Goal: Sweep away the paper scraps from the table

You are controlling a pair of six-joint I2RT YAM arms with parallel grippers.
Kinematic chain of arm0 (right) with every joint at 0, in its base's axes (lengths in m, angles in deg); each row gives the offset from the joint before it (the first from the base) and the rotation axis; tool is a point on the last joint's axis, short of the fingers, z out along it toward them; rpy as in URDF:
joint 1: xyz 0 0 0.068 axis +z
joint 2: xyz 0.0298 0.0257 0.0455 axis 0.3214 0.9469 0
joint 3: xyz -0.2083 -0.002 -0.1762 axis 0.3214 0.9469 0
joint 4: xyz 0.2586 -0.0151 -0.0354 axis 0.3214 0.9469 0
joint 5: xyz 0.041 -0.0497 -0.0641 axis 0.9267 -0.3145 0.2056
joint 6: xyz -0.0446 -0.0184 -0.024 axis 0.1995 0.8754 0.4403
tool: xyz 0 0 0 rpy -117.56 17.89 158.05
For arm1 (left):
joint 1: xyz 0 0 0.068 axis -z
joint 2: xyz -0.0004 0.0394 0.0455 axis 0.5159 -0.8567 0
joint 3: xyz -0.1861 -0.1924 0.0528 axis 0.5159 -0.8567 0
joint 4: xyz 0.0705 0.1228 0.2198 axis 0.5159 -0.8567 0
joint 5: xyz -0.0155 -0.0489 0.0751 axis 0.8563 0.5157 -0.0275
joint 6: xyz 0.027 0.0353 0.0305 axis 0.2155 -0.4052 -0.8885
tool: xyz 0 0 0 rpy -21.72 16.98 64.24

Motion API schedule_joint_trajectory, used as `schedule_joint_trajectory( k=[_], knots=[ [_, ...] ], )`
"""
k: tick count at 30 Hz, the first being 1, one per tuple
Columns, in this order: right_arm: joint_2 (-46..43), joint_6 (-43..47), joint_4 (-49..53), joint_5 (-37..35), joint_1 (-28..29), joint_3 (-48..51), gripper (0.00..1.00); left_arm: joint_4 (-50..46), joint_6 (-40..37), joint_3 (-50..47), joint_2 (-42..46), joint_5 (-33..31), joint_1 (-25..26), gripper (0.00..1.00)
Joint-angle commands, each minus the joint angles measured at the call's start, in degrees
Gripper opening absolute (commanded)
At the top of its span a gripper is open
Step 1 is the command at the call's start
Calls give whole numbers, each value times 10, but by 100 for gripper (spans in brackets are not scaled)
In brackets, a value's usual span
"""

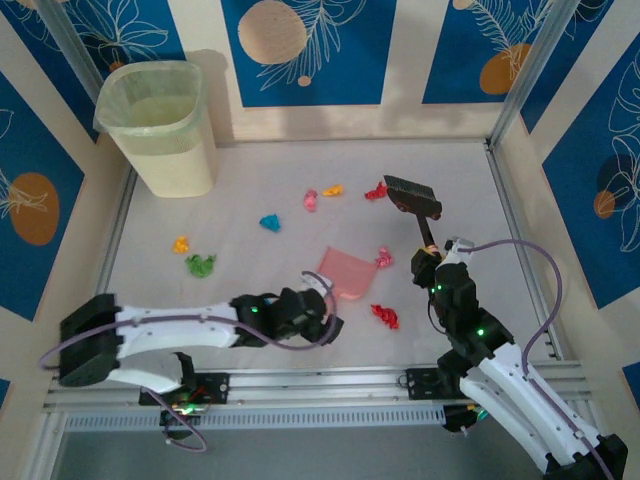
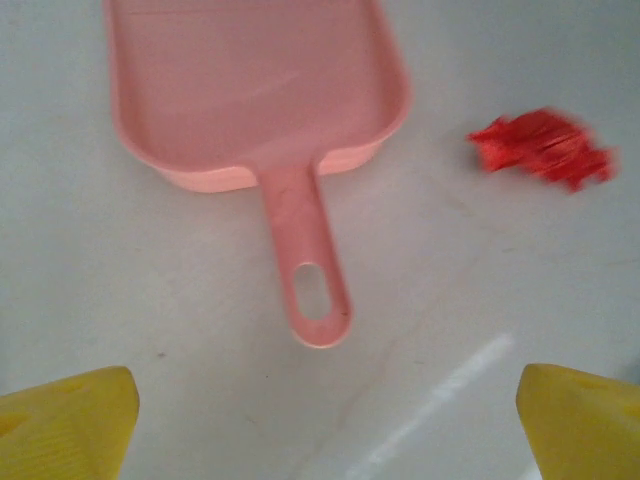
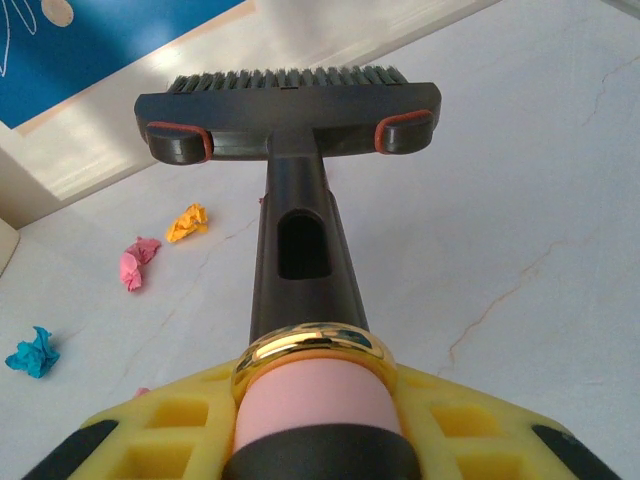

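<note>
Left fingers (image 2: 65, 425) spread wide, clear of the dustpan (image 2: 250, 90) handle; right fingers (image 3: 170, 425) pinch the brush (image 3: 290, 105). Sweeping seems next: brush must drop behind scraps (image 1: 385, 316).

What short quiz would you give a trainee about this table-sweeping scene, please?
1. Which colour is the paper scrap lying right of the dustpan in the left wrist view?
2. True or false: the left hand is clamped on the dustpan handle.
3. The right hand holds: A the brush; B a sponge; C a cup.
Key: 1 red; 2 false, it is open; 3 A.
</note>
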Motion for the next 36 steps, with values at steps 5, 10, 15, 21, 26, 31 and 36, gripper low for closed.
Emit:
schedule_joint_trajectory(
  k=[5, 10, 15, 21, 26, 31, 36],
  knots=[
    [-6, 3, -31, -8, -2, -11, 0, 19, -39, 37, -106, -97, 28, 97],
    [-6, 3, -31, -8, -2, -11, 0, 5, -19, 67, -156, -101, 20, 91],
    [-6, 3, -30, -9, -2, -10, 0, 21, 10, 66, -178, -45, -8, 78],
    [-6, 3, -32, -8, -2, -11, 0, 42, 14, 67, -182, -19, -12, 64],
    [-6, 3, -29, -9, -2, -11, 0, 39, 18, 72, -190, -10, -18, 58],
    [-6, 3, -31, -10, -2, -10, 0, 42, 24, 68, -192, -8, -21, 55],
    [-5, 3, -32, -9, -2, -9, 0, 43, 23, 66, -187, -8, -21, 41]
  ],
)
